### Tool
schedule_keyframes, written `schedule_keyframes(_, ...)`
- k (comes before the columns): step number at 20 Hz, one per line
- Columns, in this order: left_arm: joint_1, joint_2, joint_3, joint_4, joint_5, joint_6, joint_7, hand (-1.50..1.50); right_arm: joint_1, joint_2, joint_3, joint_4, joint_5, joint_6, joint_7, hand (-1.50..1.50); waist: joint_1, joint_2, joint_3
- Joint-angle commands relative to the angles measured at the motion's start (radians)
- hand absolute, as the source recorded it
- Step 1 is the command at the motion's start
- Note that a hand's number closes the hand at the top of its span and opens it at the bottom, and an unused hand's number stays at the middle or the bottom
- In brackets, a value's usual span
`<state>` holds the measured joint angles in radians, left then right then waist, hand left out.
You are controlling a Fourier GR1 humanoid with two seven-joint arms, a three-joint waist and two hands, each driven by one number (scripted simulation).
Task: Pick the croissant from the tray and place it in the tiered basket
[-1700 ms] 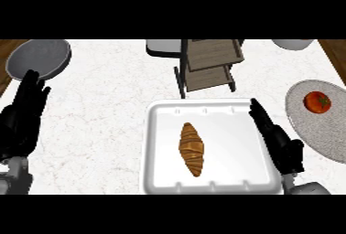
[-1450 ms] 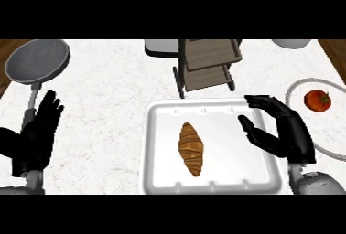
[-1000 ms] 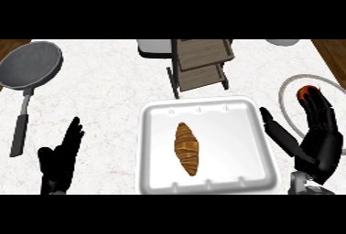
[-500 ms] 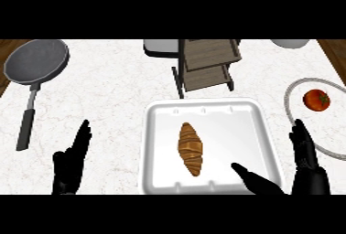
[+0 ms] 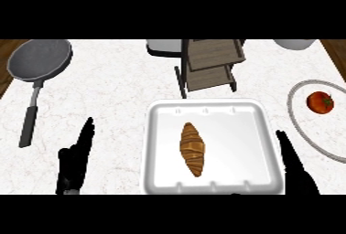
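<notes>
A brown croissant (image 5: 192, 148) lies lengthwise in the middle of the white tray (image 5: 263, 123). The wooden tiered basket (image 5: 211, 64) stands just behind the tray, at the counter's far middle. My left hand (image 5: 76, 160) is open at the lower left, fingers straight and pointing up, well left of the tray. My right hand (image 5: 294, 171) is open at the tray's right edge, near its front corner, fingers straight. Neither hand touches the croissant.
A grey frying pan (image 5: 39, 59) with a long handle lies at the far left. A plate (image 5: 301, 119) with a tomato (image 5: 320, 102) sits at the right edge. A grey, black-based object stands left of the basket, a white bowl at the far right.
The left hand has hardly moved; the right hand's thumb no longer reaches over the tray's front. The croissant has not moved on the tray.
</notes>
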<state>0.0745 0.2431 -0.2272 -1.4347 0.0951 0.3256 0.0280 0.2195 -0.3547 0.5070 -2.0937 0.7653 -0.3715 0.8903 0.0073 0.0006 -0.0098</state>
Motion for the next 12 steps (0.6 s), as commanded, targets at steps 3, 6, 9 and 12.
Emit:
schedule_keyframes(3,0.013,-0.020,-0.002,0.069,-0.003,-0.014,-0.054,0.00,-0.175,0.150,0.111,-0.052,0.299,0.231,0.392,-1.50,0.006,0.000,0.002)
schedule_keyframes(6,-0.034,-0.011,0.001,0.037,-0.003,-0.021,0.000,0.00,-0.275,0.300,0.172,0.087,0.397,0.314,0.455,-1.50,0.010,0.001,0.005)
schedule_keyframes(9,-0.014,-0.025,-0.002,0.038,-0.011,-0.006,-0.009,0.00,-0.353,0.348,0.182,0.165,0.435,0.362,0.509,-1.50,0.011,0.001,0.006)
schedule_keyframes(12,-0.025,-0.029,-0.005,0.026,-0.004,-0.015,0.014,0.00,-0.360,0.351,0.156,0.225,0.428,0.422,0.512,-1.50,0.005,0.002,0.007)
